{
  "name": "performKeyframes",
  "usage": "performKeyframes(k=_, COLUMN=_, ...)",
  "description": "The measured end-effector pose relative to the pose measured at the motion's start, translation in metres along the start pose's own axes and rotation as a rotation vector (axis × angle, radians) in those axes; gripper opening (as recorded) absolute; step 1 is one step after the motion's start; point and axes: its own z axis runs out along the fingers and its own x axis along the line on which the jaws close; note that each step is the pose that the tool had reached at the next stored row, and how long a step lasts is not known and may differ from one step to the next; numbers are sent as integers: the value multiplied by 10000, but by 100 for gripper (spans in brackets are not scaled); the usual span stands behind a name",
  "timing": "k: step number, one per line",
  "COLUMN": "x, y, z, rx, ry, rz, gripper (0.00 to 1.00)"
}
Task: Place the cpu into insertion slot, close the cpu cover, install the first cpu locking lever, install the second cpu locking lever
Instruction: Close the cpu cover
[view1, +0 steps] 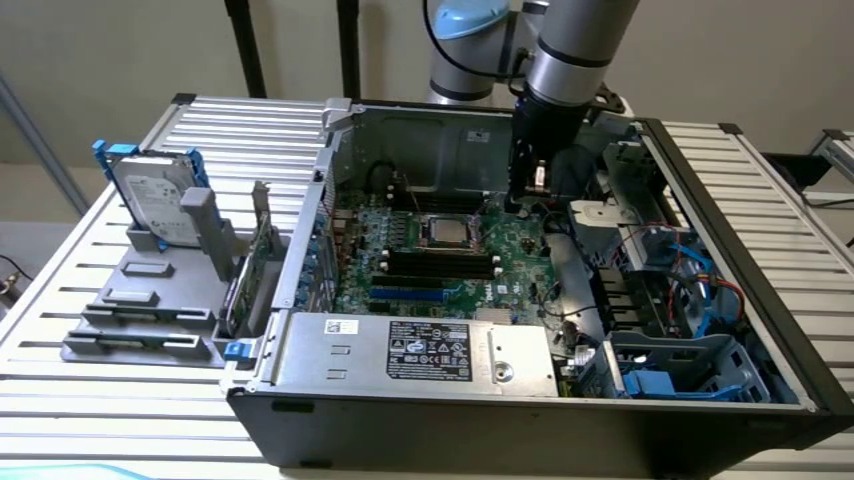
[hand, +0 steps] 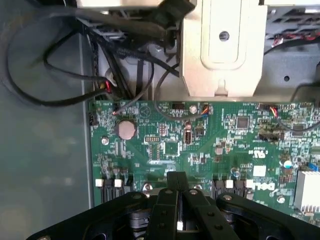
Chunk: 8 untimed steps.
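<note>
Inside the open computer case, the insertion slot (view1: 447, 232) sits on the green circuit board (view1: 514, 250) as a silver-rimmed square. A pale silvery square, the cpu (view1: 447, 234), shows in its middle. I cannot tell whether the cpu cover lies closed over it. My gripper (view1: 523, 203) hangs low over the board, just to the exterior view's right of the slot. In the wrist view its black fingers (hand: 170, 192) meet at the tip, shut, with nothing visibly held, above the board (hand: 210, 150). The locking levers are too small to make out.
Long black memory slots (view1: 434, 265) lie in front of the socket. A power supply box (view1: 420, 350) closes the near side. Black cables (hand: 125, 60) and a beige bracket (hand: 222, 45) crowd the board's edge. A hard drive (view1: 154, 200) and grey holders (view1: 140, 315) stand outside the case.
</note>
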Motion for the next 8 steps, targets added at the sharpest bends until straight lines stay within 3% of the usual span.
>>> performKeyframes(k=8, x=-8, y=-330, z=5, rx=48, ry=27, rz=-1, gripper=11)
